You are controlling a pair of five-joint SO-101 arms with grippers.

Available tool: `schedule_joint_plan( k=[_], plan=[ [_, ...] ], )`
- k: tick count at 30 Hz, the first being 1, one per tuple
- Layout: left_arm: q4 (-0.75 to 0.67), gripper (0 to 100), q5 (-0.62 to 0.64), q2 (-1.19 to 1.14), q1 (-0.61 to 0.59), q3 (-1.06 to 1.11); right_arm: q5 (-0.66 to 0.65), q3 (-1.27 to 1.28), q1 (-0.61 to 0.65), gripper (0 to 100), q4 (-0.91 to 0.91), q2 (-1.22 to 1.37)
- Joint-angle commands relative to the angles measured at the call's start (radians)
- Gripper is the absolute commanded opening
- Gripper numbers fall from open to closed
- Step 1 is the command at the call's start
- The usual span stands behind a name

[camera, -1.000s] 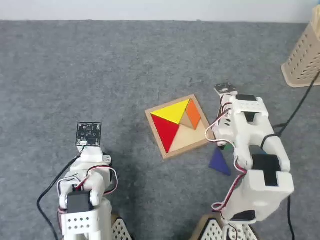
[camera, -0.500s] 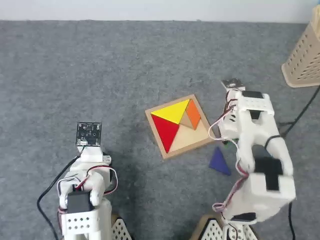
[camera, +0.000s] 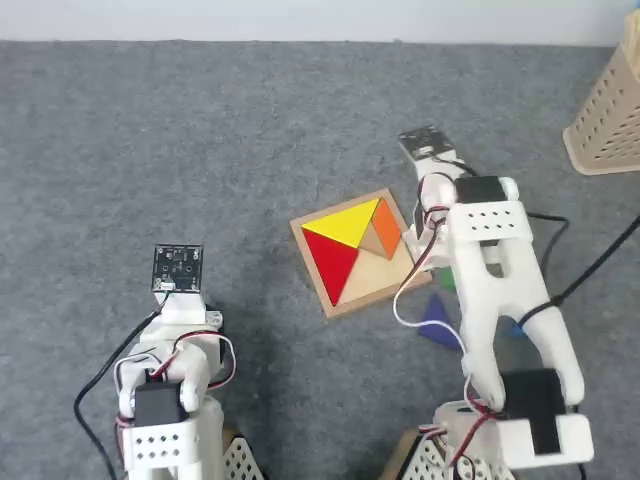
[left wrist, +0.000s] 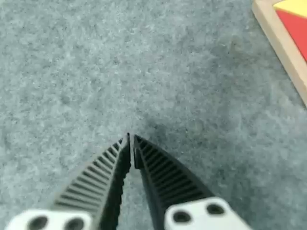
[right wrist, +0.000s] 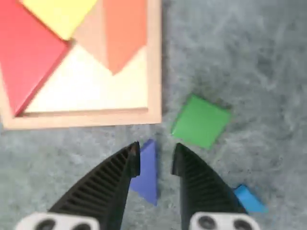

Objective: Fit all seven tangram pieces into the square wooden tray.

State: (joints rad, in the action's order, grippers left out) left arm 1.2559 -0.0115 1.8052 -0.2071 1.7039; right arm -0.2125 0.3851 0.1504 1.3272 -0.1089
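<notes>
Item, left to right over a grey carpeted table (camera: 200,130). The left arm (camera: 170,380) is standing at about 7 o'clock from the square wooden tray (camera: 310,270), well apart from it. Its wrist view is supplying what the high view is not: the left gripper (left wrist: 130,143) is hanging over bare carpet with its ribbed fingers almost closed and nothing between them, and one corner of the tray (left wrist: 280,38) is showing nearby. The tray is lying near the table's middle, turned at an angle. It is holding a yellow triangle (camera: 348,226) toward its 12 o'clock side, a red triangle (camera: 335,262) toward 8 o'clock, and an orange piece (camera: 387,228) toward 2 o'clock, with bare wood at 4 o'clock. The right arm (camera: 495,290) is stretching over the tray's 3 o'clock rim and is covering much of the loose stock at 4 o'clock. In the high view the dark blue triangle (camera: 437,322) is partly showing, while the green square (camera: 446,280) and the light blue piece (camera: 515,328) are showing as slivers. The right wrist view is giving them more fully: the green square (right wrist: 200,120) is lying on carpet just beside the tray's outer rim (right wrist: 154,62), and the light blue piece (right wrist: 248,199) is lying farther out. The right gripper (right wrist: 156,151) is hovering with its fingers parted and holding nothing, one fingertip (right wrist: 133,152) overlapping the dark blue triangle (right wrist: 146,167). A perforated beige basket (camera: 610,110) is standing at 2 o'clock.
</notes>
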Motion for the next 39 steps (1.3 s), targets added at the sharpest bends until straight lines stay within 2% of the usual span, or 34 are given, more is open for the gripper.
schedule_joint_plan(
  k=[1,11,22,30,36,39],
  plan=[
    [0.006,1,0.008,0.021,-0.005,-0.019,0.041,-0.025,-0.070,17.3,-0.053,0.027],
    [0.006,1,0.008,0.021,-0.005,-0.019,0.034,-0.028,-0.110,17.7,-0.163,0.214],
    [0.006,1,0.008,0.021,-0.005,-0.019,0.040,-0.064,-0.117,17.7,-0.162,0.318],
    [0.006,1,0.008,0.021,-0.005,-0.019,0.040,-0.063,-0.170,17.8,-0.151,0.337],
    [0.006,1,0.008,0.021,-0.005,-0.019,0.034,-0.063,-0.168,30.1,-0.113,0.337],
    [0.006,1,0.008,0.021,-0.005,-0.019,0.034,-0.060,-0.163,28.4,-0.119,0.337]
  ],
)
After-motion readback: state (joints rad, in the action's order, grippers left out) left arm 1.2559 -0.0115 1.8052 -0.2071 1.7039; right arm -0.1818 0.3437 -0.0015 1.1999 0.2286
